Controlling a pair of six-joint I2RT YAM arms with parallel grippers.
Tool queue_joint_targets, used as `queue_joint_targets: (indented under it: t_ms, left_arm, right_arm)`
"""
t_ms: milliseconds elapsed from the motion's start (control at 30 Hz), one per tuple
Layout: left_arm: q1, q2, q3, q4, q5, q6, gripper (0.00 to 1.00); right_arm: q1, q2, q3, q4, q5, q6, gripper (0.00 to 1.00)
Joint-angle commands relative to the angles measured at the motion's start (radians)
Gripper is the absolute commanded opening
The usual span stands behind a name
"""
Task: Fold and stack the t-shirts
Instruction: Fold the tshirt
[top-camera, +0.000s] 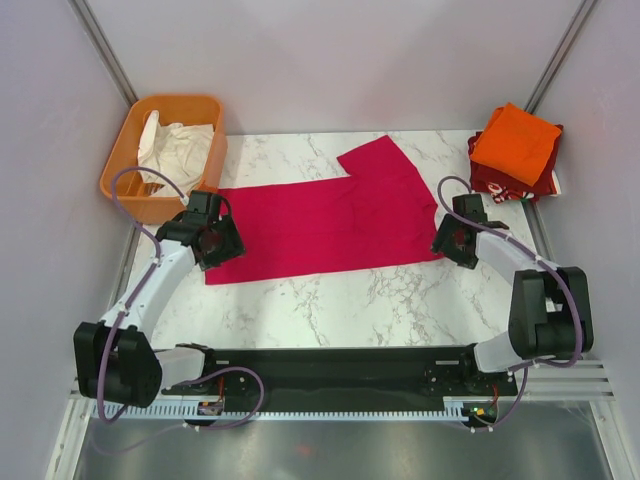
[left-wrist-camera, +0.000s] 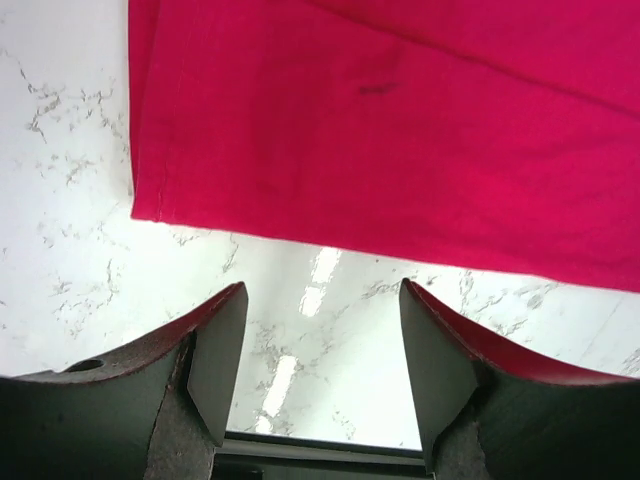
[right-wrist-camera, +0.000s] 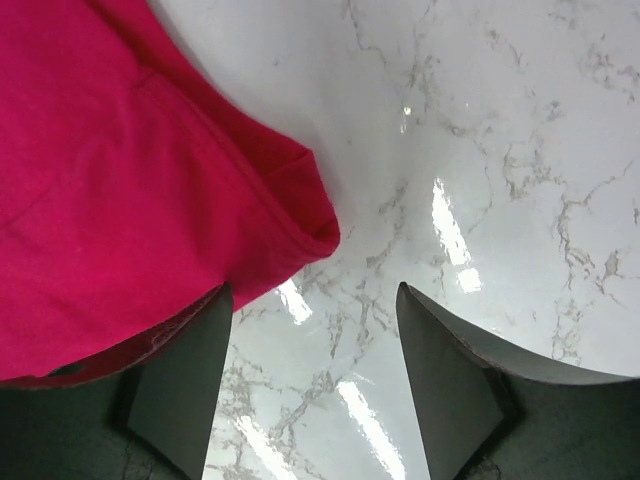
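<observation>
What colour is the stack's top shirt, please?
The top shirt is orange; top view shows it best.

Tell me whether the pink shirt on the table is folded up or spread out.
Spread out: the pink shirt lies flat and long across the table, one sleeve out, unlike the folded orange shirt.

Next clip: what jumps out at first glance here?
The magenta-pink t-shirt dominates, spread flat across the middle of the marble table, one sleeve sticking out toward the far side. The left gripper and right gripper stand open by its near corners, holding nothing. At the far right corner a folded orange t-shirt sits on a dark red t-shirt; an orange basket with pale cloth stands far left.
</observation>
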Motion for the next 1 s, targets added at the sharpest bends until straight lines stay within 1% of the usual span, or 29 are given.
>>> queue_joint_targets:
  t_ms: [0,33,100,133,167,200,267,300,400,467,567,633,667,700,733,800,833,900,933,967]
  left_arm:
    - [0.002,-0.068,-0.038,-0.014,0.035,0.079,0.70]
    - [0.002,-0.074,-0.053,-0.014,0.023,0.083,0.70]
    - [0.002,-0.085,-0.058,-0.015,0.015,0.091,0.70]
    - [0.002,-0.088,-0.055,-0.015,0.029,0.092,0.70]
    - [0.002,-0.088,-0.053,-0.014,0.032,0.094,0.70]
    - [0.002,-0.088,-0.052,-0.014,0.029,0.092,0.70]
    - [0.002,-0.085,-0.051,-0.012,0.027,0.092,0.70]
    - [0.002,-0.082,-0.051,-0.014,0.032,0.091,0.70]
    - [0.004,-0.082,-0.051,-0.012,0.041,0.095,0.69]
    - [0.002,-0.090,-0.053,-0.012,0.046,0.097,0.69]
    - [0.002,-0.101,-0.053,-0.012,0.059,0.099,0.69]
    - [0.002,-0.108,-0.055,-0.012,0.078,0.106,0.69]
    - [0.002,-0.111,-0.055,-0.012,0.082,0.111,0.69]
    - [0.002,-0.113,-0.055,-0.012,0.089,0.114,0.69]
    - [0.002,-0.117,-0.055,-0.012,0.093,0.122,0.69]
    - [0.002,-0.122,-0.053,-0.014,0.099,0.129,0.69]
    - [0.002,-0.124,-0.052,-0.014,0.099,0.135,0.69]
    - [0.002,-0.134,-0.051,-0.014,0.098,0.137,0.69]
    - [0.002,-0.134,-0.050,-0.017,0.125,0.138,0.69]
    - [0.002,-0.137,-0.048,-0.021,0.131,0.137,0.69]
  right_arm:
    - [-0.019,0.067,-0.002,0.101,-0.011,0.013,0.73]
    - [-0.019,0.082,0.017,0.106,-0.019,0.011,0.68]
    - [-0.019,0.095,0.020,0.111,-0.023,0.011,0.59]
    - [-0.021,0.092,0.012,0.117,-0.020,0.013,0.51]
    - [-0.019,0.085,0.006,0.117,-0.017,0.013,0.47]
    - [-0.021,0.073,-0.006,0.118,-0.014,0.010,0.40]
    - [-0.023,0.053,-0.018,0.115,-0.014,0.007,0.29]
    - [-0.024,0.024,-0.032,0.111,-0.017,0.004,0.17]
    - [-0.027,-0.051,-0.049,0.080,-0.016,-0.010,0.00]
    - [-0.036,-0.088,-0.049,0.034,-0.002,-0.019,0.00]
    - [-0.052,-0.192,-0.049,-0.039,0.006,-0.007,0.00]
    - [-0.102,-0.244,-0.055,-0.110,0.009,0.017,0.00]
    - [-0.119,-0.298,-0.058,-0.132,0.006,0.033,0.00]
    - [-0.139,-0.322,-0.069,-0.148,-0.005,0.034,0.00]
    - [-0.185,-0.344,-0.072,-0.188,-0.048,0.034,0.00]
    - [-0.211,-0.385,-0.055,-0.231,-0.077,0.057,0.00]
    - [-0.245,-0.399,-0.052,-0.279,-0.098,0.076,0.00]
    - [-0.280,-0.448,-0.054,-0.313,-0.131,0.099,0.00]
    - [-0.306,-0.464,-0.055,-0.320,-0.142,0.099,0.00]
    - [-0.314,-0.474,-0.055,-0.327,-0.183,0.093,0.04]
